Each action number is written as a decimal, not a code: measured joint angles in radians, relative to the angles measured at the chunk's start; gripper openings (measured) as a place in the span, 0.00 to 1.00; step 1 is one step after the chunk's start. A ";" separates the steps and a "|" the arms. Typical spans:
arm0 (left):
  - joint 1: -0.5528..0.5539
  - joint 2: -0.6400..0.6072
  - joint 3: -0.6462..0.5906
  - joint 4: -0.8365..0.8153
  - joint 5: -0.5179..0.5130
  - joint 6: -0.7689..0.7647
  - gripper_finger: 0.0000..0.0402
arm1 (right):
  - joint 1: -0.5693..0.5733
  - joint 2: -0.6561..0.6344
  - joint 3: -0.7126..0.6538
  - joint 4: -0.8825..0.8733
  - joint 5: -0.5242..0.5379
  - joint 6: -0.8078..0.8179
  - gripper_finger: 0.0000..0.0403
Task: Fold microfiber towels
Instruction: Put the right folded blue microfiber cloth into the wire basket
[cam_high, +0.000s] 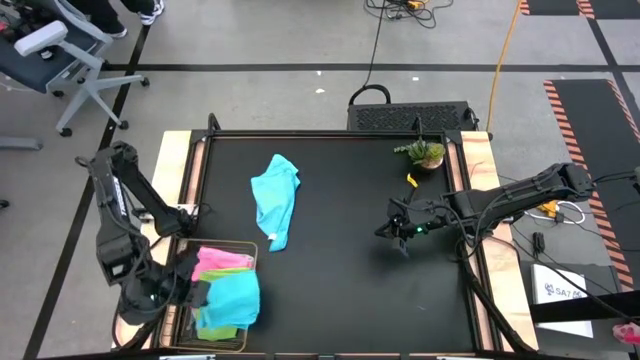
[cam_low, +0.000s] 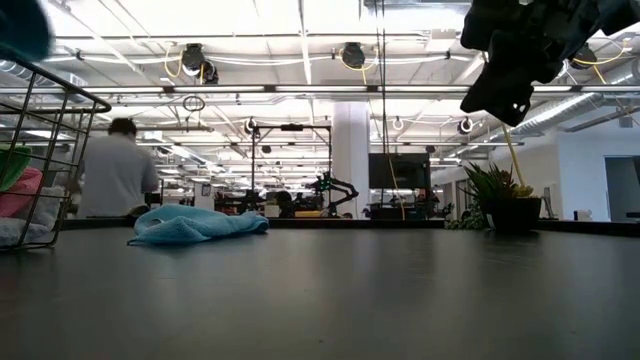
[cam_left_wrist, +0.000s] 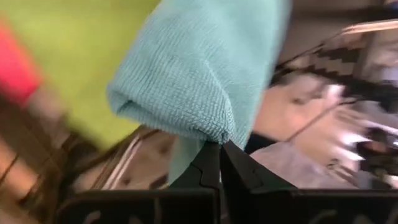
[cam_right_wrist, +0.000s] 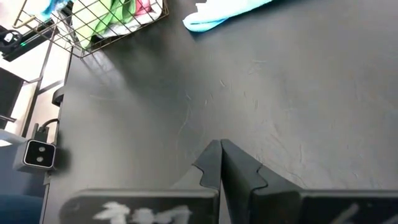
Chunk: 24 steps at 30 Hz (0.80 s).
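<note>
A rectangular wire mesh basket (cam_high: 243, 246) is seen at the near left corner of the black table (cam_high: 340, 290), and soft microfiber towels in pink (cam_high: 222, 262), lime green (cam_high: 222, 327) and teal (cam_high: 232, 295) are heaped in it. The left gripper (cam_left_wrist: 219, 144) is held just over the basket, with its two dark fingers pressed together on a fold of the teal microfiber towel (cam_left_wrist: 199, 68), which is lifted in front of the wrist camera. A light blue microfiber towel (cam_high: 276, 197) is left crumpled on the open table surface, well apart from the basket and toward the middle of the table; in the low view it (cam_low: 195, 224) is seen lying flat and bunched.

The right gripper (cam_right_wrist: 221, 144) is held above bare table on the right side, its fingers pressed together with nothing between them. A small green potted plant (cam_high: 424, 153) is placed near the far right corner. In the low view, a person (cam_low: 115, 170) is seen in the room beyond the table.
</note>
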 joint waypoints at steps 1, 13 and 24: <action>-0.012 0.009 0.000 -0.009 0.042 -0.043 0.00 | 0.000 0.000 0.000 0.000 0.000 0.000 0.00; -0.011 0.156 0.000 -0.157 0.189 -0.109 0.00 | 0.000 0.000 0.000 0.016 -0.003 0.000 0.00; 0.135 0.037 0.000 -0.087 -0.012 0.094 0.00 | 0.000 0.000 0.000 0.015 -0.003 0.000 0.00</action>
